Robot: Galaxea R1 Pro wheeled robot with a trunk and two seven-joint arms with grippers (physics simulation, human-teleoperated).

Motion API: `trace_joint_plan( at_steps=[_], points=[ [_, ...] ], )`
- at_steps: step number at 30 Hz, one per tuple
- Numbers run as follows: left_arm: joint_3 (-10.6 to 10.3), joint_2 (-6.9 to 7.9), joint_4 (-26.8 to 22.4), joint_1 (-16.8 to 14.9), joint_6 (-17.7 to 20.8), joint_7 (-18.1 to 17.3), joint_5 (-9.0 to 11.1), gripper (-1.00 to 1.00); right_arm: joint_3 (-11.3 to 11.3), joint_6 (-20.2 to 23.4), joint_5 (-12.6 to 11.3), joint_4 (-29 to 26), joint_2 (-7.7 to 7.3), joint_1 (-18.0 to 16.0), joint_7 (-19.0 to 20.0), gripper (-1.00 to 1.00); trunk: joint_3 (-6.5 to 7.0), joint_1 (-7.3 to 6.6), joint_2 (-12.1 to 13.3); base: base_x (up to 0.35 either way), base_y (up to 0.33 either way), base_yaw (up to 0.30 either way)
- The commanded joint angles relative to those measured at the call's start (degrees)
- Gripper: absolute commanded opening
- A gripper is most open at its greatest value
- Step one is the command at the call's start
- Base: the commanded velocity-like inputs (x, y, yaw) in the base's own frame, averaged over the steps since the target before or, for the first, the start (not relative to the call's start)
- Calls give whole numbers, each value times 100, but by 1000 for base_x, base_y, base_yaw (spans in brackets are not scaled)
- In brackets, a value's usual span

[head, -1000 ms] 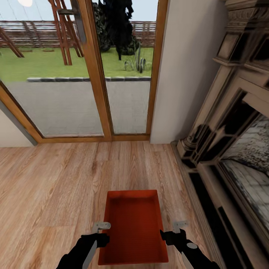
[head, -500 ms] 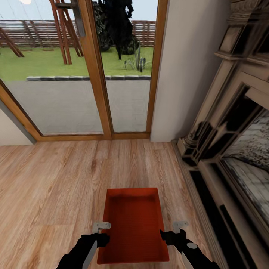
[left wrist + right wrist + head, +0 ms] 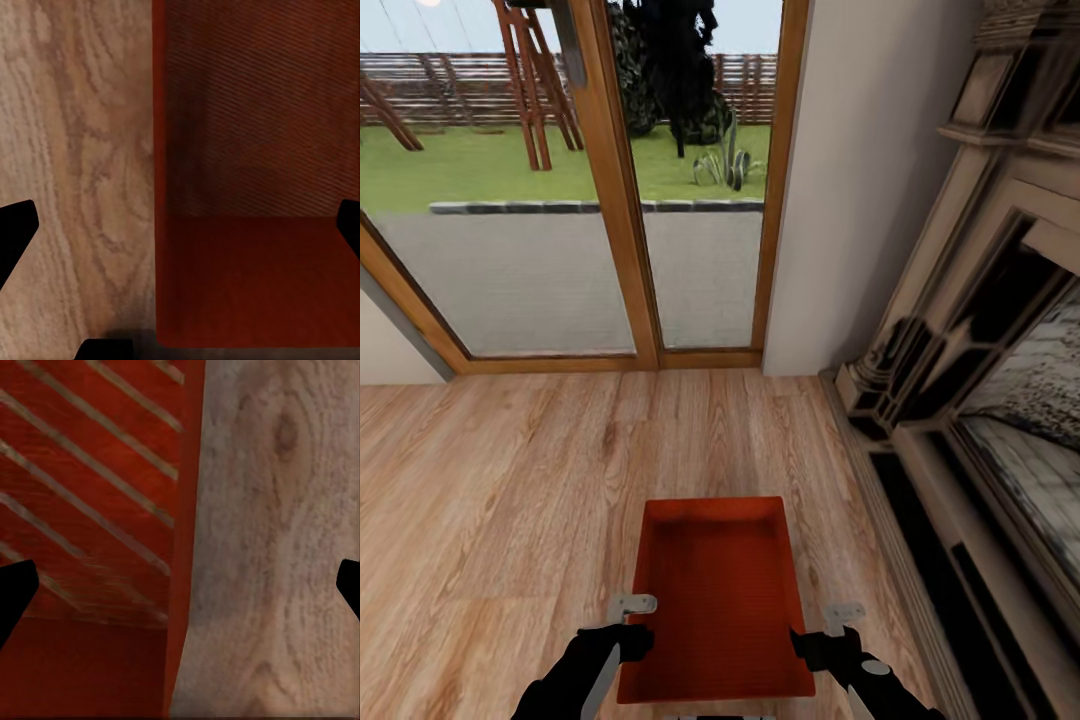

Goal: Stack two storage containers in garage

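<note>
The whole scene is seen to slide a little between the earlier pictures and this one: the tall honey-framed glass door [image 3: 610, 190] and the ornate dark-and-cream fireplace surround [image 3: 960, 330] are shifted slightly in the head view, so the camera is judged to be moving with the robot rather than the room's things. The light wood plank floor [image 3: 490, 480] is underfoot, so the living room is not yet left and the garage remains ahead; the carry is judged to be not yet begun. The rust-red rectangular open-top storage container [image 3: 715, 600] stands on the floor in front of the trunk, between the two arms, and nothing is seen inside it: only its ribbed bottom. The left gripper [image 3: 628, 625] is set astride the container's left wall [image 3: 161, 187], the right gripper [image 3: 828, 635] astride its right wall [image 3: 184, 585]; in both wrist views the fingers are spread wide apart with the wall between them, so a firm pinch is not shown. One container is seen here.
</note>
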Motion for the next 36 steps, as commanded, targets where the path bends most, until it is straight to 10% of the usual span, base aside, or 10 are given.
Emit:
trace_joint_plan(
  at_steps=[1, 16, 36],
  points=[
    [28, -7, -10, -1, 30, -4, -28, 100, 24, 3, -50, 2, -4, -2, 3, 100, -4, -1, -2, 0, 0, 0],
    [28, 9, -10, -1, 58, -12, -51, 100, 32, -19, -50, 44, -4, -2, 16, 100, -4, -1, -2, 0, 0, 0],
    [28, 10, -10, -1, 109, -13, -56, 100, 38, -31, -42, 44, 5, -2, 65, 100, -309, 373, -683, 0, 0, 0]
  ],
)
